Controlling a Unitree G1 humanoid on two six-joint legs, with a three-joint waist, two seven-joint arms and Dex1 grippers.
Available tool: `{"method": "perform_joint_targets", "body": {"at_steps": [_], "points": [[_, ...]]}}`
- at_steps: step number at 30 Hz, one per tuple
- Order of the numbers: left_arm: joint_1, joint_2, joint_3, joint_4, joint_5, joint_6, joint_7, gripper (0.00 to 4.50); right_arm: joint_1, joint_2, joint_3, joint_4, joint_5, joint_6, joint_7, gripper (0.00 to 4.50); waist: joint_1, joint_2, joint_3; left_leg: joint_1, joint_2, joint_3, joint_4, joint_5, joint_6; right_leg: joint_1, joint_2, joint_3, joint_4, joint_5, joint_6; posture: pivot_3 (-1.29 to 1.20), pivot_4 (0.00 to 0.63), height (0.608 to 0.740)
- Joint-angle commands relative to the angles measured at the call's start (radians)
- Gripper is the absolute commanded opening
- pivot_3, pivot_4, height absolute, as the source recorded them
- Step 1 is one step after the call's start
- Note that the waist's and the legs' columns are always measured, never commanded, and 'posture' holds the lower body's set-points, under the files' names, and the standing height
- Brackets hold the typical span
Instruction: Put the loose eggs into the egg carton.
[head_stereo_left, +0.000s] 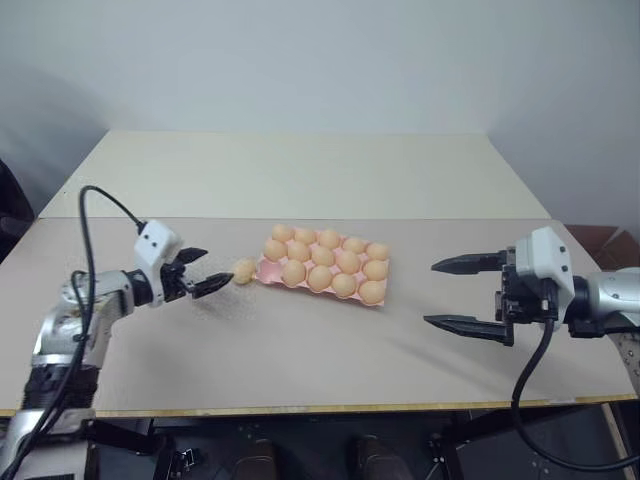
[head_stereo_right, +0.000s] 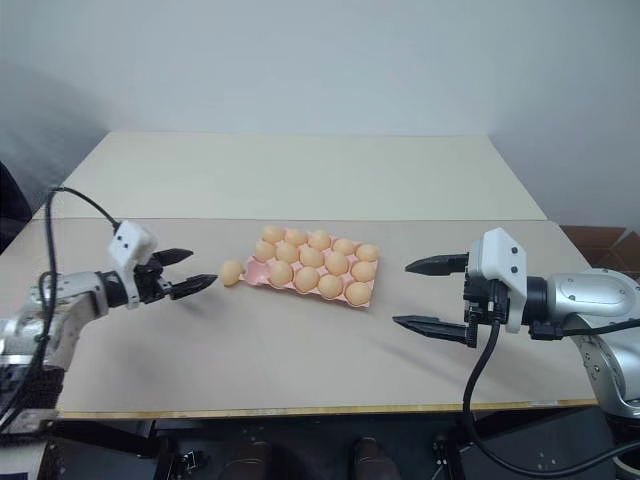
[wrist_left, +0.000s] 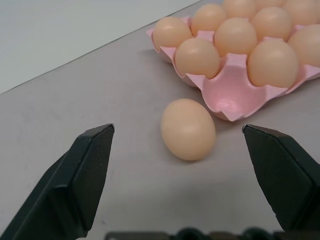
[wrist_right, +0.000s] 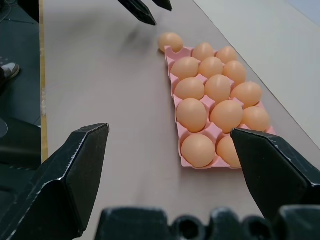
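Note:
One loose egg (head_stereo_left: 244, 270), pale orange-tan, lies on the grey table just off the left corner of the pink egg carton (wrist_left: 229, 98). The carton holds several eggs, and the corner cup nearest the loose egg is bare. My left gripper (head_stereo_left: 218, 267) is open and points at the loose egg from the left, fingertips just short of it, nothing held. In the left wrist view the egg (wrist_left: 188, 129) sits between and slightly beyond the two black fingers. My right gripper (head_stereo_left: 430, 293) hovers open and empty to the right of the carton, well apart from it.
A lighter beige table (head_stereo_left: 300, 175) adjoins the grey one at the back. The grey table's front edge (head_stereo_left: 320, 408) runs close below both arms. A black cable (head_stereo_left: 100, 200) loops above my left arm.

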Motion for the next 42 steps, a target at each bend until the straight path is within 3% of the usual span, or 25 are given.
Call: {"method": "perform_joint_targets", "body": {"at_steps": [1,9,13,18,27,38,42], "points": [[-0.058,-0.023,-0.042,0.094,0.057,-0.080,-0.002,4.49,0.005,-0.013,-0.046,-0.047,0.032,0.002,-0.011,4.50,-0.001,0.000,0.000,0.000,0.000,0.000,0.000,0.000,0.000,0.000,0.000,0.000,0.000,0.000,0.000,0.00,0.150,0.740],[-0.164,-0.106,-0.082,0.288,0.136,-0.155,0.049,4.49,0.026,-0.018,-0.060,-0.067,0.040,0.007,-0.033,4.50,0.001,0.000,0.000,0.000,0.000,0.000,0.000,0.000,0.000,0.000,0.000,0.000,0.000,0.000,0.000,0.00,0.150,0.740],[-0.182,-0.125,-0.081,0.324,0.152,-0.167,0.051,3.60,0.028,-0.020,-0.060,-0.071,0.042,0.007,-0.037,4.50,-0.002,0.000,0.000,0.000,0.000,0.000,0.000,0.000,0.000,0.000,0.000,0.000,0.000,0.001,0.000,0.00,0.150,0.740],[-0.155,-0.103,-0.071,0.302,0.159,-0.185,0.037,2.02,0.031,-0.021,-0.062,-0.073,0.046,0.007,-0.040,4.50,-0.002,0.000,0.000,0.000,0.000,-0.001,0.000,0.000,0.000,0.000,0.000,0.000,0.000,0.001,0.000,0.00,0.150,0.740],[-0.114,-0.057,-0.008,0.107,0.061,-0.161,-0.047,2.02,0.033,-0.019,-0.055,-0.066,0.046,-0.002,-0.044,4.50,0.002,0.000,0.000,0.000,0.000,-0.001,0.000,0.000,0.000,0.000,0.000,0.000,0.000,0.001,0.000,0.00,0.150,0.740],[-0.162,-0.143,-0.085,0.101,0.056,-0.156,-0.118,2.02,0.041,-0.018,-0.059,-0.081,0.049,0.004,-0.056,4.50,-0.002,0.000,0.000,0.001,0.000,-0.001,0.001,0.000,0.000,0.002,0.000,0.000,0.000,0.001,0.000,0.00,0.150,0.740],[-0.174,-0.148,-0.099,0.124,0.070,-0.160,-0.121,3.12,0.044,-0.018,-0.061,-0.086,0.050,0.008,-0.066,4.50,-0.002,0.000,0.000,0.001,0.000,-0.001,0.001,0.000,0.000,0.003,0.000,0.000,0.000,0.001,0.000,0.00,0.150,0.740]]}}
